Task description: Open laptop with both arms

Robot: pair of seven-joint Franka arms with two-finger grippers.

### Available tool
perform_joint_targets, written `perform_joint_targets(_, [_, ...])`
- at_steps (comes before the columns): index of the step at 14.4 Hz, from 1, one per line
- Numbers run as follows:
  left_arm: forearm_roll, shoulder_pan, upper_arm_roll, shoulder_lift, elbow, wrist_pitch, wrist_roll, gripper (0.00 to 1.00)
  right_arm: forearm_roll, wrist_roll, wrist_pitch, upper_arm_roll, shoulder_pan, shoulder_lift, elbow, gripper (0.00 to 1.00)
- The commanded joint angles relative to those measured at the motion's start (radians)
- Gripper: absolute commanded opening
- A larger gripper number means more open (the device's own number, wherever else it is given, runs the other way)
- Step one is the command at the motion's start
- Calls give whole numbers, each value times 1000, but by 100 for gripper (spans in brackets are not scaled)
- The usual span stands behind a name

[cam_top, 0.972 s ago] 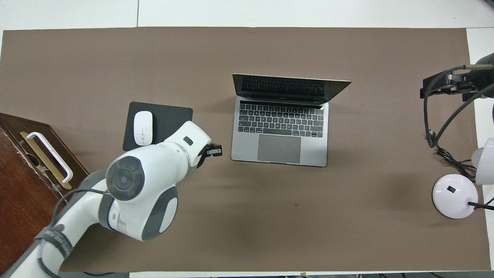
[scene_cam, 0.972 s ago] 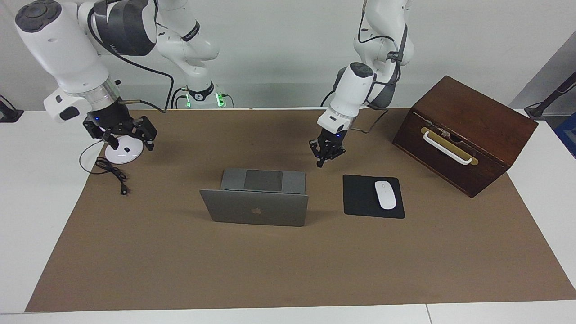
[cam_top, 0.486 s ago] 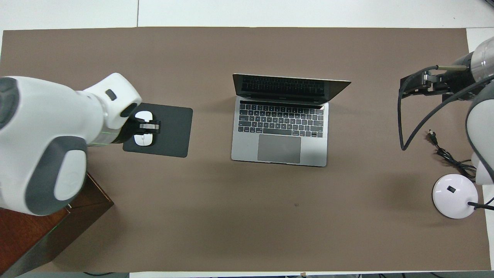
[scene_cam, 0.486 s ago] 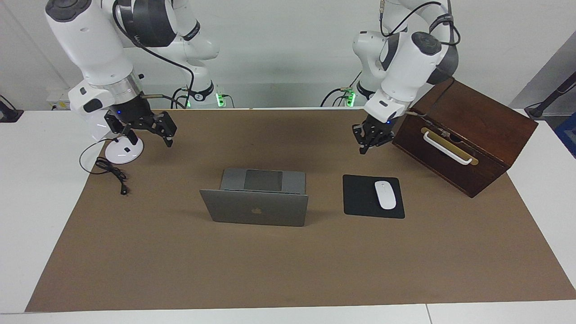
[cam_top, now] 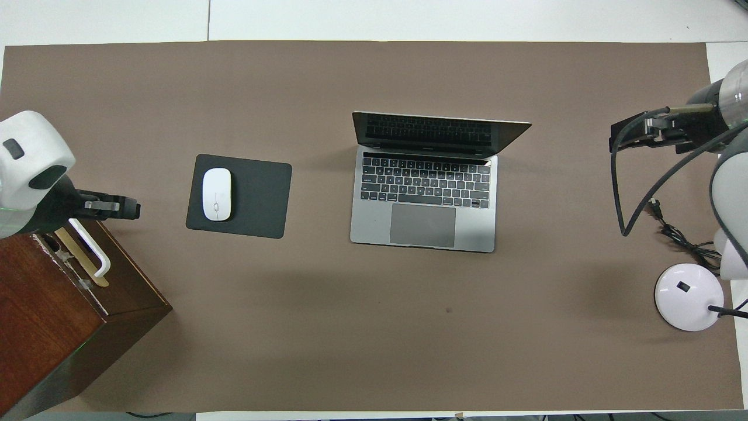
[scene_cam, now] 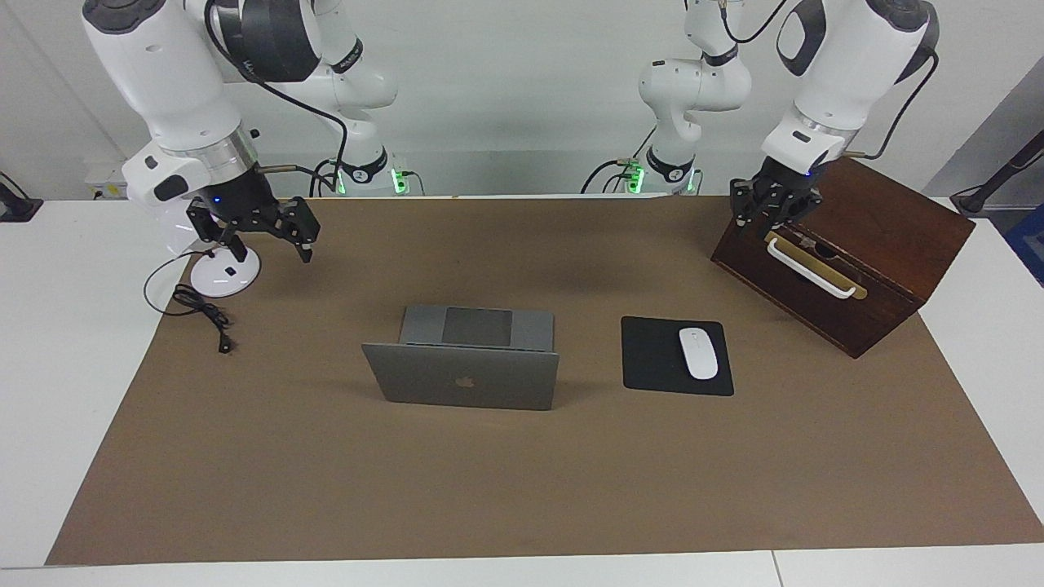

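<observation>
Facing view: I am seeing the laptop [scene_cam: 465, 371] standing open mid-mat, while the left gripper [scene_cam: 775, 214] is pulling away to hang over the wooden box [scene_cam: 848, 244], its jaw gap unreadable. The right gripper [scene_cam: 265, 232] is idling, jaws spread wide, above the lamp base [scene_cam: 224, 277]; the mouse pad [scene_cam: 656, 359] blocks nothing, so I am judging the task done.

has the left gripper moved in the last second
Yes. The left gripper has swung away from the laptop, past the mouse pad, and is now over the wooden box.
</observation>
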Motion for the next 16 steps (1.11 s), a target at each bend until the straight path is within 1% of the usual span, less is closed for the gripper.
perform_joint_targets(1, [34,47,1,-3,48,-74,34,100,-16,-44,26,7,-16,-26,-39,100])
perform_joint_targets(3, [37,74,12,-3,68,-104,36,100,-16,-43,30,7,-15,-38,-59,100])
perform_joint_targets(4, [37,93,9,0,98,-126,34,100,-16,-44,38,7,-16,-38,-62,100])
perform_joint_targets(6, [49,100,10,19,172,-212,31,100,-16,-44,41,7,-15,-41,-72,100])
perform_joint_targets(8, [78,110,10,65,247,-236,31,100,-16,-44,43,7,-18,-42,-73,100])
perform_joint_targets(11, [69,110,18,94,307,-253,31,100,-16,-46,43,7,-19,-42,-73,100])
perform_joint_targets(13, [64,110,19,105,317,-282,31,100,-16,-44,44,7,-19,-42,-73,100])
perform_joint_targets(16, [64,107,18,117,291,-276,29,100,-16,-54,43,7,-21,-42,-75,100])
